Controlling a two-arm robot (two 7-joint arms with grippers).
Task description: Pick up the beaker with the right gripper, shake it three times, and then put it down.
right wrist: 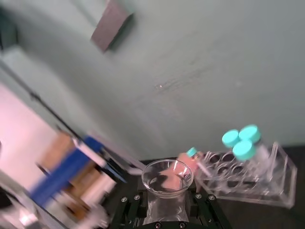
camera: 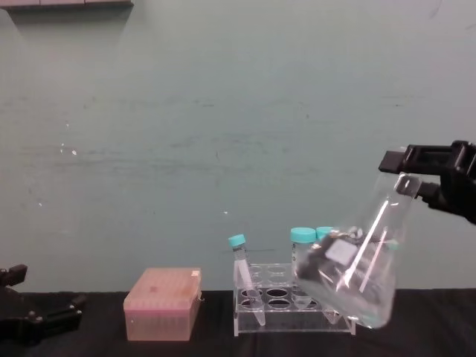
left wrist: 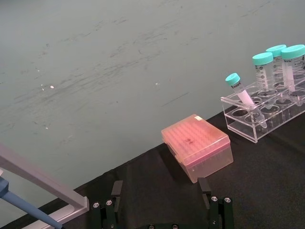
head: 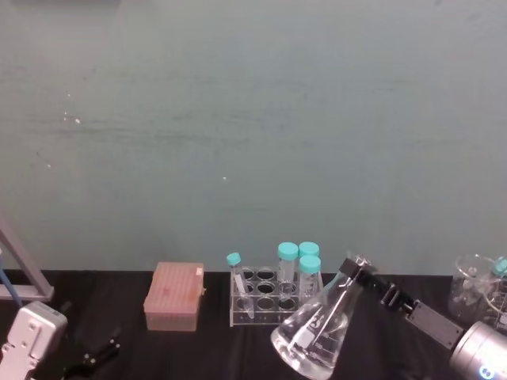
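Shaking step in hand, by my read: the beaker [camera: 353,275] is off the black table [head: 214,356] and tipped hard, neck up toward the robot's right, wide base swung low toward the left. In the chest view its base hangs in front of the clear tube rack [camera: 294,305] and the teal-capped tubes [camera: 303,236], closer to the camera, not touching as far as I can tell. Whether it holds any liquid, cannot tell.

The right gripper [head: 358,273] is pinched on the beaker's neck just under the flared rim, one jaw on each side. The right wrist view looks down into the mouth, with the rim [right wrist: 167,177] sitting between the fingers [right wrist: 129,210]. The right arm reaches in from the right, forearm slanting up and inward, wrist rolled so the flask leans.

The count of shakes is not readable from this. Next move calls for swinging back the other way with the grip tight, since smooth glass on a narrow neck could slip. Then level it upright and lower the base flat on a bare patch of table, clear of the rack and the second glass vessel [head: 475,289] at far right.

The pink tip box [camera: 162,303] sits left of the rack, well apart from the flask.

The left gripper [left wrist: 162,205] is parked low at the left over the table, fingers spread, holding nothing.
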